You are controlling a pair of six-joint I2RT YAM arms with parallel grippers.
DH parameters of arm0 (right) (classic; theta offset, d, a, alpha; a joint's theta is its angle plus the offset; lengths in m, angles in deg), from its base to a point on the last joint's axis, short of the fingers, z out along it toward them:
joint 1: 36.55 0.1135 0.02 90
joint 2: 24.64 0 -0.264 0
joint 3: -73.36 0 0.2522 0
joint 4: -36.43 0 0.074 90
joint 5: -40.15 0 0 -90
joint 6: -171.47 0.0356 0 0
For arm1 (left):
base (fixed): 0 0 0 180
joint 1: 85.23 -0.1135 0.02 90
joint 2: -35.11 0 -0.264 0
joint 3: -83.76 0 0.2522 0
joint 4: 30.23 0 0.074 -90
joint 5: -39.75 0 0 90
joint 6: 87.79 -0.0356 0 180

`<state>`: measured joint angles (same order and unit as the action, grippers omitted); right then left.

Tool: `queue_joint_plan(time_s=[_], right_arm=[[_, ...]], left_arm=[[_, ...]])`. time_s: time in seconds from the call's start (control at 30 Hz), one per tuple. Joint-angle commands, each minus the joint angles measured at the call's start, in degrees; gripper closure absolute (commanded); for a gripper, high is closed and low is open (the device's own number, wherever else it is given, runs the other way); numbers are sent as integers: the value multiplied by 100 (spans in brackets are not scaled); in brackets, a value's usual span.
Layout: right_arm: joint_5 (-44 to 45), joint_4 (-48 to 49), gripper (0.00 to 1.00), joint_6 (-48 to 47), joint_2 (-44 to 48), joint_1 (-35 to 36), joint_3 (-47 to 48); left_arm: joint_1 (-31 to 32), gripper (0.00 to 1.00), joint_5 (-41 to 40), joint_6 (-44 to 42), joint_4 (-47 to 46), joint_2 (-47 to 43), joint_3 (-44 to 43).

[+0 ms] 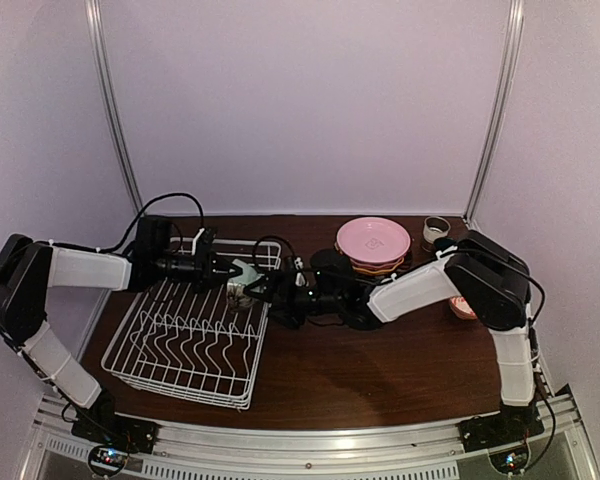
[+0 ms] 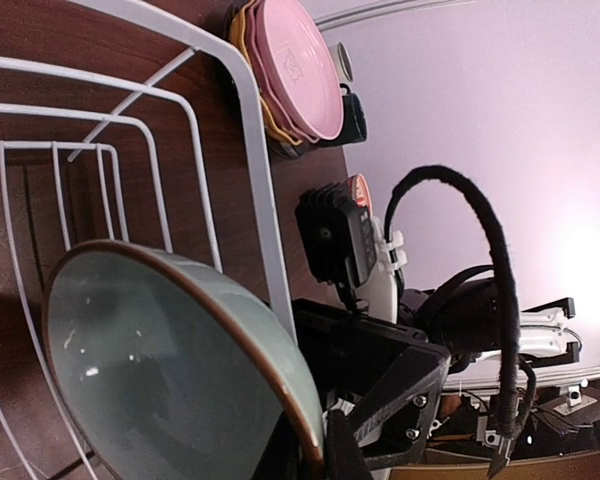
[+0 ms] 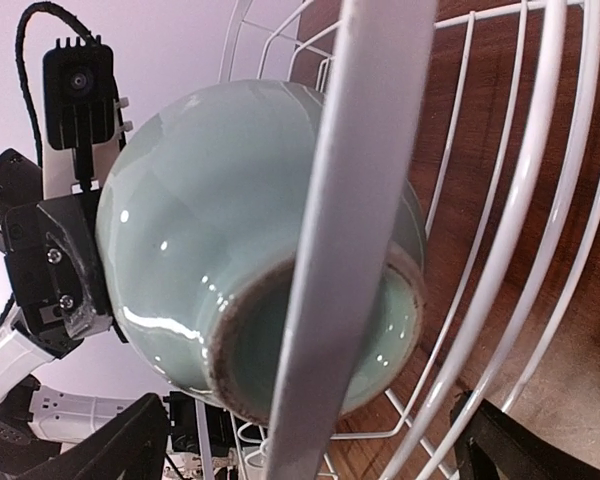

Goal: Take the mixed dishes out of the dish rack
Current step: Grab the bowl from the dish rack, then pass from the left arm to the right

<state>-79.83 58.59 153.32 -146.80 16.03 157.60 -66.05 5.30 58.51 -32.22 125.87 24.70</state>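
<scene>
The pale green bowl (image 1: 241, 286) with a brown rim is held tilted at the far right corner of the white wire dish rack (image 1: 130, 355). My left gripper (image 1: 230, 273) is shut on its rim; in the left wrist view the fingertips (image 2: 325, 455) pinch the bowl's edge (image 2: 170, 370). My right gripper (image 1: 272, 291) is open just outside the rack's right wall, facing the bowl. In the right wrist view the bowl's underside (image 3: 200, 200) fills the frame behind the rack's rim wire (image 3: 355, 200), with the gripper (image 3: 310, 455) spread wide on either side.
A stack of plates, pink on top (image 1: 373, 243), stands at the back right, with a cup (image 1: 436, 230) beside it and a red-patterned bowl (image 1: 462, 307) by the right arm. The left wrist view also shows the plates (image 2: 295, 70) and a dark green cup (image 2: 353, 112).
</scene>
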Motion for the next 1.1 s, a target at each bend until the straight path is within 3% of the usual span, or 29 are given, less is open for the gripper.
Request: queue_joint_plan(time_s=[0.0, 0.27, 0.6, 0.73, 1.07], right_arm=[[86, 16, 0, -510, 723, -63, 55], [318, -1471, 0, -1289, 1075, -172, 361], [188, -490, 0, -515, 642, -371, -102], [181, -241, 0, -446, 686, -375, -240], [723, -1788, 0, -1813, 1997, -608, -332]], left_arm=[[17, 100, 276, -25, -479, -204, -274], [16, 100, 8, -826, 875, -406, -917], [-44, 100, -201, -940, 1133, -348, -933], [-46, 100, -431, -1509, 1866, -482, -1293], [-24, 100, -1304, -3009, 3529, -942, -2174]])
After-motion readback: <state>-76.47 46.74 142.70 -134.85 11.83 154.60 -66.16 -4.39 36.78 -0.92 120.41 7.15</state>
